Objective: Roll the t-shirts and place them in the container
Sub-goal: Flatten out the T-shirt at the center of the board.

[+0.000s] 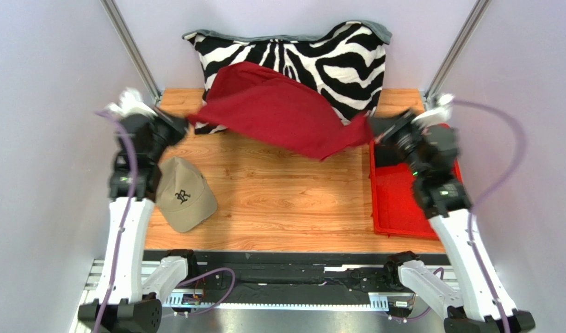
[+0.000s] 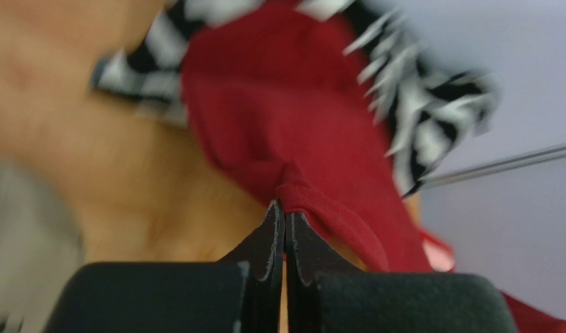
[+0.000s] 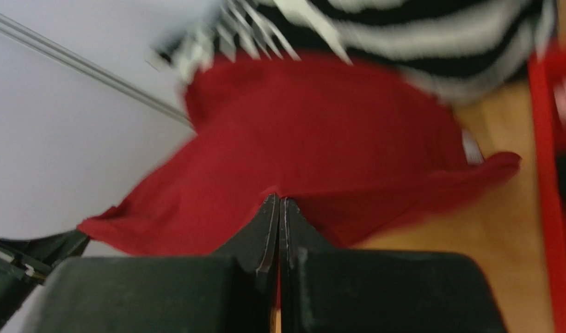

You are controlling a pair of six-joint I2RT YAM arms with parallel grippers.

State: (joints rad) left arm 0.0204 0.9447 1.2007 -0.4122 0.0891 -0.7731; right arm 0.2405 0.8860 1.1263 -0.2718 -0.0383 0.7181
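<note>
The right gripper [image 3: 279, 205] is shown with its jaws pressed together on the near hem of the dark red t-shirt [image 3: 334, 132]. The cloth is spread wide beyond the fingertips and blurred. The zebra-striped pillow [image 3: 418, 31] is seen behind it. The wooden table [image 3: 498, 215] is visible under the shirt's right end, where a red tray [image 3: 543, 139] is set.

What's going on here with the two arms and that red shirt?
Both arms are handling the dark red t-shirt. The left gripper and the right gripper are each shut on an edge of it, holding it spread between them above the wooden table, in front of the zebra-striped pillow. It is not rolled yet. A khaki cap lies at the left, a red tray at the right.
</note>
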